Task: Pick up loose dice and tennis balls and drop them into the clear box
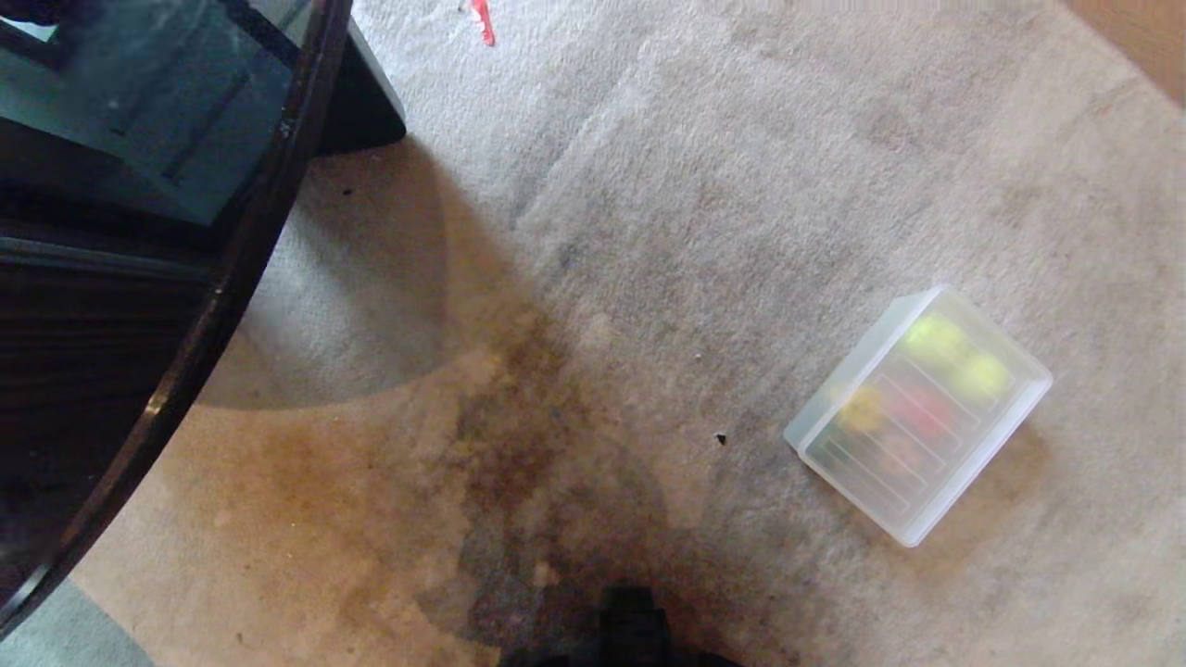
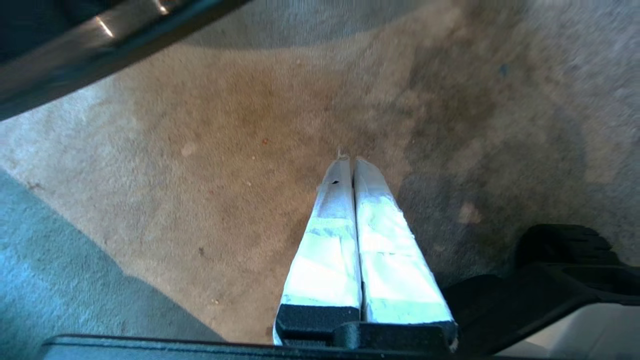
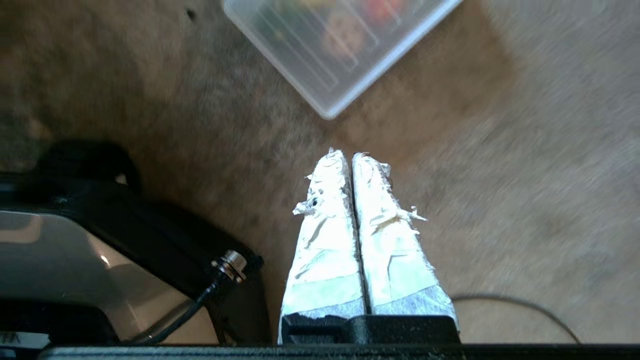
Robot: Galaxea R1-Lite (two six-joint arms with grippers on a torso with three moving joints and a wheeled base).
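1. Nearest the head camera, a dark part of the robot's base [image 1: 630,625] shows at the lower edge, standing on the stained beige carpet [image 1: 649,185] that fills the scene.
2. On the robot's left, a round black glass worktop [image 1: 139,213] overhangs the carpet.
3. To the robot's right, the clear box [image 1: 1024,389] sits on the carpet with a ribbed clear lid [image 1: 885,463] over it. Two tennis balls [image 1: 936,338] show through it at the far end, and yellow and red dice [image 1: 866,408] nearer; other dice are too blurred to make out. No loose piece is visible, so the task looks finished.
4. Handling, as a judgement: the box is light, stiff and slippery, best taken by its rim; balls are soft and fuzzy, so easy to pinch, while the dice are hard and want a grip across flat faces.
5. The right gripper [image 3: 350,156] hangs above the carpet near the box, fingers pressed together, holding nothing.
6. The left gripper [image 2: 348,161] hangs over bare carpet, likewise closed and empty.
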